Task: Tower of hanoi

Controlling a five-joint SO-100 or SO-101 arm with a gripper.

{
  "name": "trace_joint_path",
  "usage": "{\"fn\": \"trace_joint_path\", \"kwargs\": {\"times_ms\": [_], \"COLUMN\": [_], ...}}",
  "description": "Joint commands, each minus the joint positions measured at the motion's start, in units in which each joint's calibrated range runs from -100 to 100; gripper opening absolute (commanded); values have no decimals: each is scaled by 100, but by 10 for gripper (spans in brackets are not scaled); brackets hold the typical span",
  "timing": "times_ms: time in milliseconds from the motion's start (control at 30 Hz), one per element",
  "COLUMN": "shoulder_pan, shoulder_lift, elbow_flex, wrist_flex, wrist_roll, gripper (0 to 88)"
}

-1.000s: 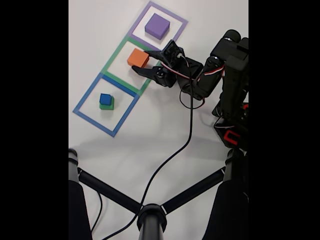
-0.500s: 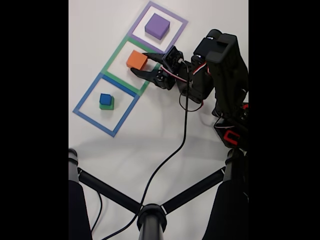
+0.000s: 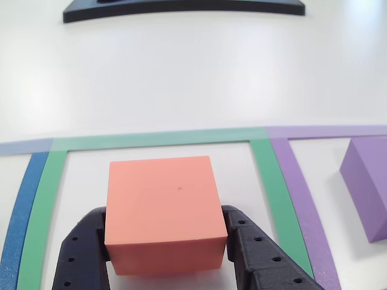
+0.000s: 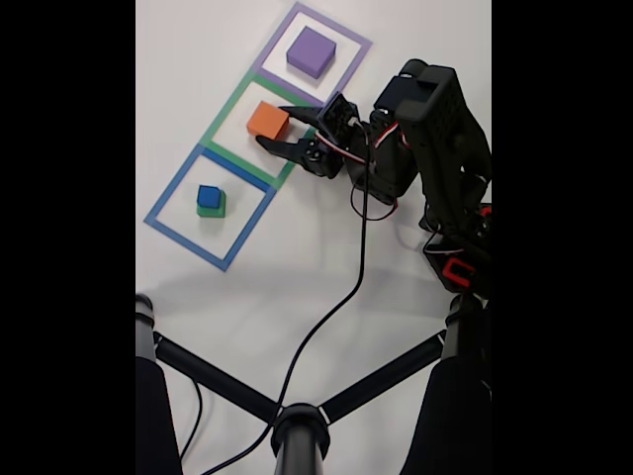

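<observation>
Orange cube (image 4: 267, 121) sits between the wide-spread fingers of the gripper (image 4: 275, 126) (arm stretched low across the table).

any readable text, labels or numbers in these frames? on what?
None readable.
Orange block, purple block, blue block on the green block: plain faces, no print.
Taped squares on the table: bare colour.
Red part low on the arm: no legible marking.
</observation>
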Motion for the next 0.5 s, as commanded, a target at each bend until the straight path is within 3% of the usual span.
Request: {"fn": "trace_joint_path", "kwargs": {"times_ms": [0,333,467], "shoulder_pan": [31,0,23], "shoulder_lift": [-5,187,211], "elbow_flex": [-90,-254,-254], "wrist_flex": [-166,-223,-247], "wrist_roll": [59,59,59], "gripper": [106,137,212]}}
